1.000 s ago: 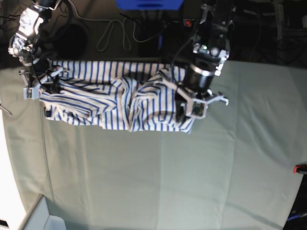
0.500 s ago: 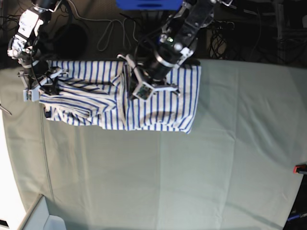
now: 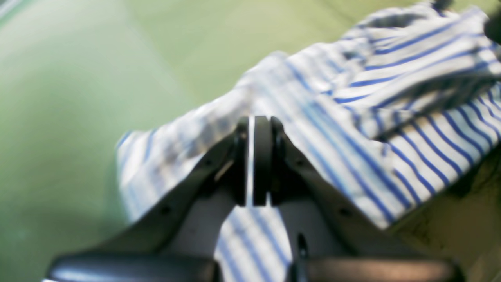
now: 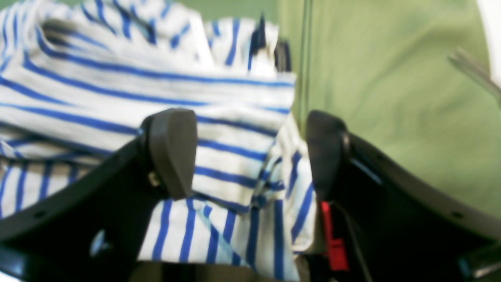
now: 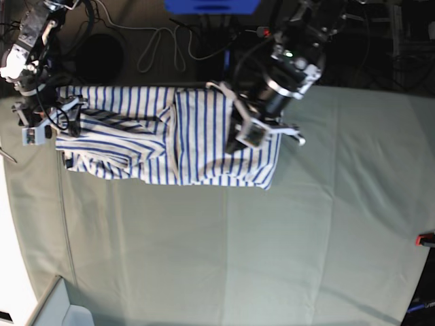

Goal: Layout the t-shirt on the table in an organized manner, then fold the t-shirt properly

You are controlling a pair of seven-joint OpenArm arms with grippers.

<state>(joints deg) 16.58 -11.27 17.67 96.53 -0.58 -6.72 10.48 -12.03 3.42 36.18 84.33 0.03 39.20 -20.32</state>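
Note:
The striped t-shirt point(image 5: 204, 146) lies along the far edge of the table point(image 5: 272, 258), its right half flat and its left half rumpled in folds. My left gripper point(image 5: 249, 136) is over the shirt's right half, shut. In the left wrist view the left gripper point(image 3: 253, 156) has its pads pressed together just above the t-shirt point(image 3: 391, 117); I cannot tell if cloth is pinched. My right gripper point(image 5: 49, 120) is at the shirt's left end. It is open in the right wrist view point(image 4: 250, 156), with the edge of the t-shirt point(image 4: 235, 133) lying between its fingers point(image 4: 172, 149).
A red clamp point(image 5: 425, 238) sits at the table's right edge. Cables point(image 5: 163, 47) and a dark round object point(image 5: 100, 58) lie behind the far edge. A white box point(image 5: 61, 309) is at the near left corner. A thin metal piece point(image 5: 7, 155) pokes in at the left.
The right gripper has opened and drawn slightly up and left at the shirt's end. The left gripper, after sweeping left across the shirt, has moved back right. The shirt's right half now lies flat.

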